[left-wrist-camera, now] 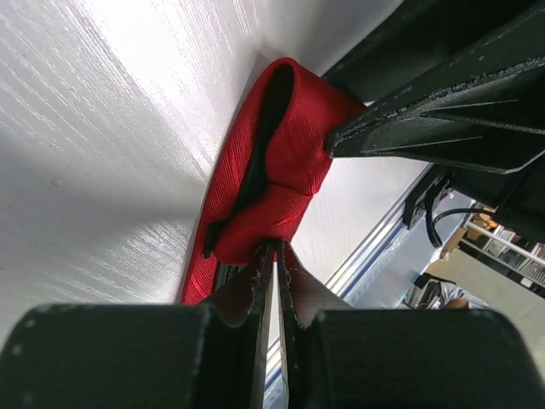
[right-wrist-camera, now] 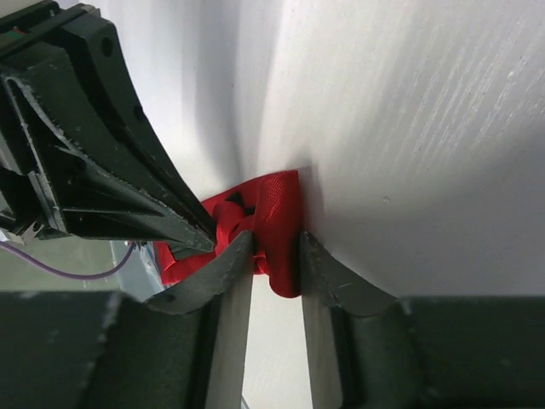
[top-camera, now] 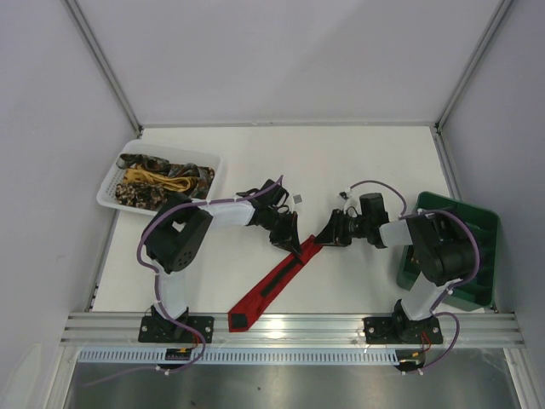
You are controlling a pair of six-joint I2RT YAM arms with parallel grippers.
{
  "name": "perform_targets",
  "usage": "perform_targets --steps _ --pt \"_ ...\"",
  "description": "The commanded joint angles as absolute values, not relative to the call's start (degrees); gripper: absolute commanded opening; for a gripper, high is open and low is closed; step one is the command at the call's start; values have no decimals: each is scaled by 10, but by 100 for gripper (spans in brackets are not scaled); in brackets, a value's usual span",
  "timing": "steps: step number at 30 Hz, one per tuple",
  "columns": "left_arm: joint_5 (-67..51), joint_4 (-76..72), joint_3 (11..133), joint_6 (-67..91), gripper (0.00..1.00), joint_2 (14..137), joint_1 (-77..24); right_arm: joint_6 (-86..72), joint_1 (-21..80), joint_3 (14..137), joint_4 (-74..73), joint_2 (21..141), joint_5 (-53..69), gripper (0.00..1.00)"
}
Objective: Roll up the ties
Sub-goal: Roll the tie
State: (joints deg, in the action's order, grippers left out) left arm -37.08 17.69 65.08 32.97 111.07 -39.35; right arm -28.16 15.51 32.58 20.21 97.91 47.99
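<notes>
A bright red tie with dark backing lies slanted on the white table, its wide pointed end near the front rail. Its upper end is folded into a small roll between both grippers. My left gripper is shut on a fold of the red fabric. My right gripper is closing on the roll from the other side. Other ties, brown-gold patterned and yellow, lie in the white mesh basket at the back left.
A green compartment tray stands at the right edge behind the right arm. A small grey square is attached to the left gripper. The aluminium rail runs along the front edge.
</notes>
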Motion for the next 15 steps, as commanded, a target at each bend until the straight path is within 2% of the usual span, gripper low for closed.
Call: perform_targets --steps 1,3,5,8,9,15 --pt "-293 200 638 297 12 1146 -389 -275 157 341 178 943 473 32" --pt "-291 200 639 295 12 1146 -389 -275 163 347 167 933 474 23" --pt "-291 201 641 294 12 1147 -388 -276 174 357 151 919 471 7" --pt "-291 202 642 294 11 1147 -388 -284 191 363 138 893 462 5" --pt "-290 202 642 294 11 1145 -388 -286 205 365 127 886 456 0" --pt "-284 207 635 294 11 1136 -384 -276 263 379 48 832 405 0"
